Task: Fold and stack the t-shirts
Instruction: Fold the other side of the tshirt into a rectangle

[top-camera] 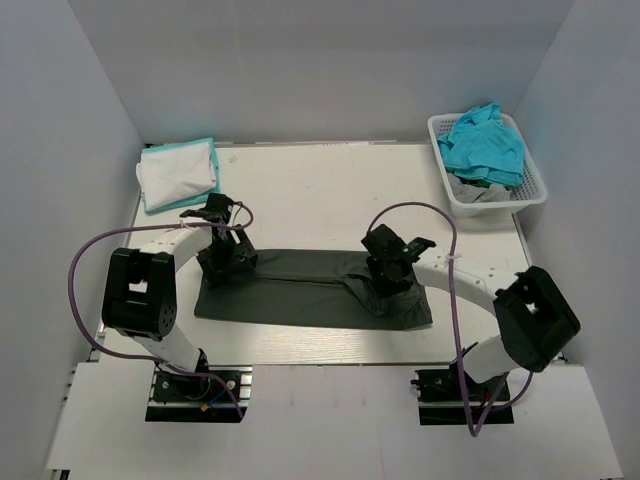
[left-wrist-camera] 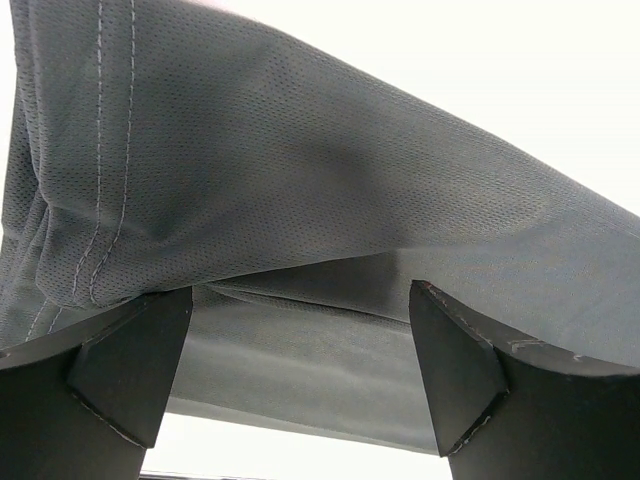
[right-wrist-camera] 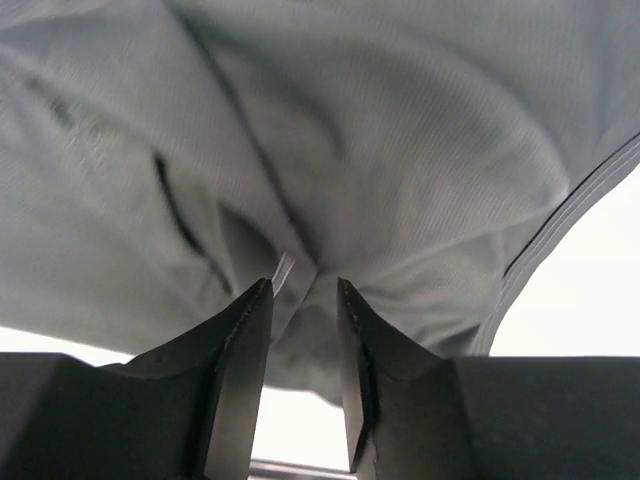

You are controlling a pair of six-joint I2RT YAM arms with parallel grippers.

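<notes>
A dark charcoal t-shirt [top-camera: 300, 288] lies folded into a long strip across the table's front. My left gripper [top-camera: 228, 258] is at its left end, open; in the left wrist view a raised layer of the shirt [left-wrist-camera: 300, 170] hangs over the spread fingers [left-wrist-camera: 130, 370] above a lower layer. My right gripper [top-camera: 388, 272] is at the shirt's right part, its fingers [right-wrist-camera: 240, 360] partly open with a bunched fold of the cloth [right-wrist-camera: 330, 150] just beyond the tips. A folded white shirt on a turquoise one [top-camera: 178, 172] lies at the back left.
A white lattice basket [top-camera: 525, 195] at the back right holds turquoise [top-camera: 485, 145] and light grey cloth. The table's side walls stand close on both sides. Purple cables loop beside each arm.
</notes>
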